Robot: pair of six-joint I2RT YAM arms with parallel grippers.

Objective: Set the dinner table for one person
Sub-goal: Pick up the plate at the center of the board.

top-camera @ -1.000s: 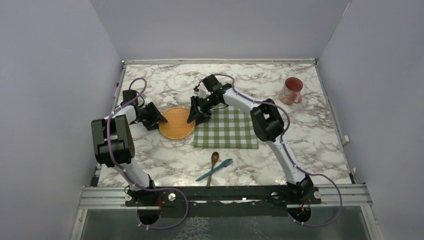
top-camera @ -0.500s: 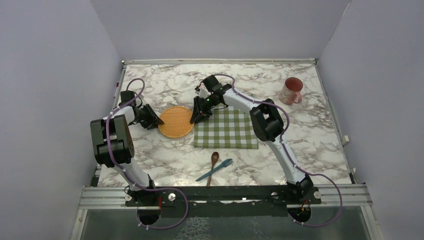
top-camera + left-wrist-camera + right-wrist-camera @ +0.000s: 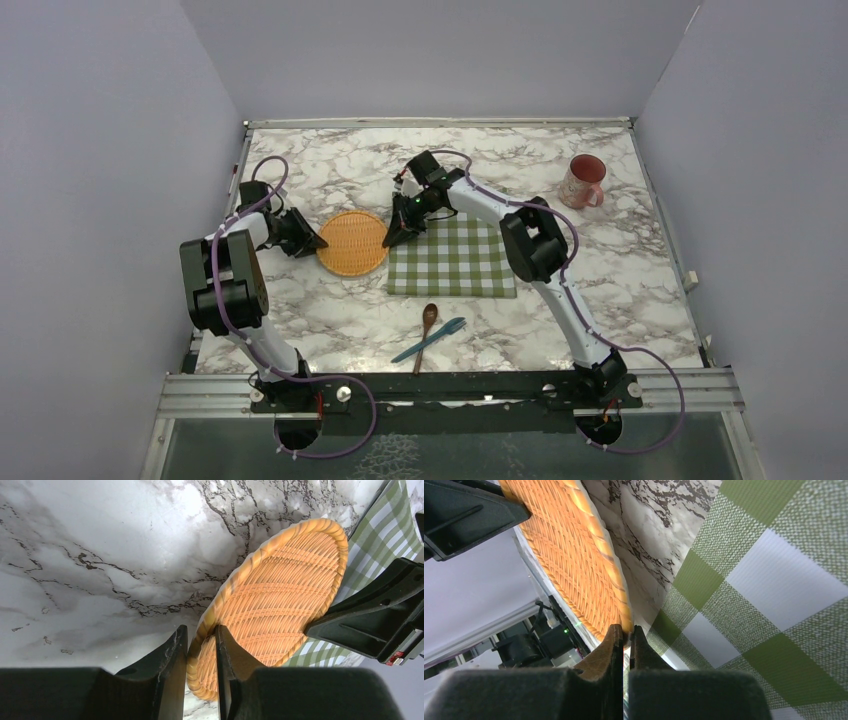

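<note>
- Left gripper (image 3: 200, 636) clamps the woven plate (image 3: 280, 590) at its 9 o'clock rim, one finger on each face.
- Right gripper (image 3: 625, 630) sits at the plate's 3 o'clock rim with its fingers pressed together. I cannot tell whether any rim lies between them.
- Being round, the plate has no long axis. It lies on the dinner table (image 3: 330, 170) between both grippers, equally near each.
- Just beside it at 3 o'clock is the checked cloth (image 3: 455, 258), so the carry likely goes that way.
- Since a second ago both pairs of jaws have narrowed, and the plate has barely shifted.
</note>
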